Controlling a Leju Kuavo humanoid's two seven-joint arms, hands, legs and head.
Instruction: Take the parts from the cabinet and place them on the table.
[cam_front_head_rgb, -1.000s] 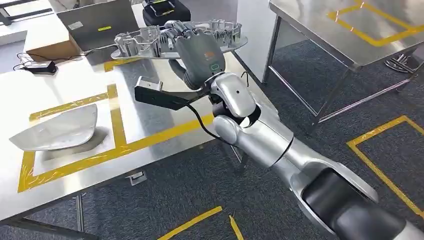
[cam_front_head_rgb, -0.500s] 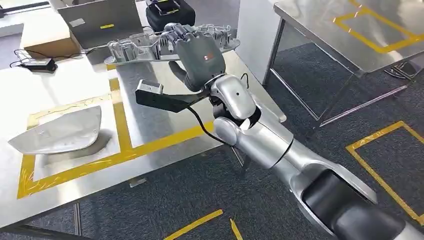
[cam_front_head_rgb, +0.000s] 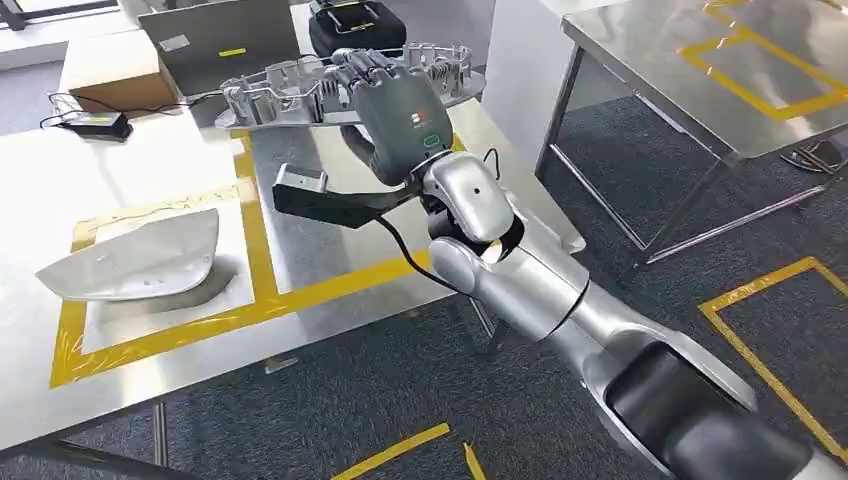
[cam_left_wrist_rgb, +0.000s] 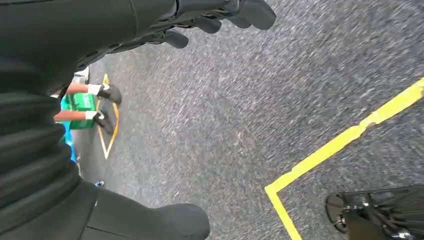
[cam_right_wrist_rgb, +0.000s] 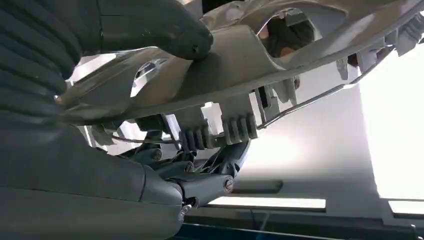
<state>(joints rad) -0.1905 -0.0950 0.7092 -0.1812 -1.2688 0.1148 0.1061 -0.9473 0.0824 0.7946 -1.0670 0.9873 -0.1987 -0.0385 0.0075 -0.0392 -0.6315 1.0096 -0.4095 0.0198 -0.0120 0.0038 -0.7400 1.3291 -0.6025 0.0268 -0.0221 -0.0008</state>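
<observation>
Carrying a long casting over the table edge

Holding the ribbed metal part (cam_front_head_rgb: 340, 80) from its middle, our right hand (cam_front_head_rgb: 395, 115) has the fingers over its top and the thumb under it, which the right wrist view confirms. The part hangs level above the steel table (cam_front_head_rgb: 330, 225), over the far end of the right taped square (cam_front_head_rgb: 245, 200), not yet touching the surface. A shell-shaped part (cam_front_head_rgb: 135, 258) already lies in the left square. Our left hand (cam_left_wrist_rgb: 220, 12) hangs over the carpet, holding nothing; we cannot tell whether its fingers are curled in. We judge the main risk to be tipping: the part is long and gripped at one spot, so it could pivot, or clip the grey box just behind it.
</observation>
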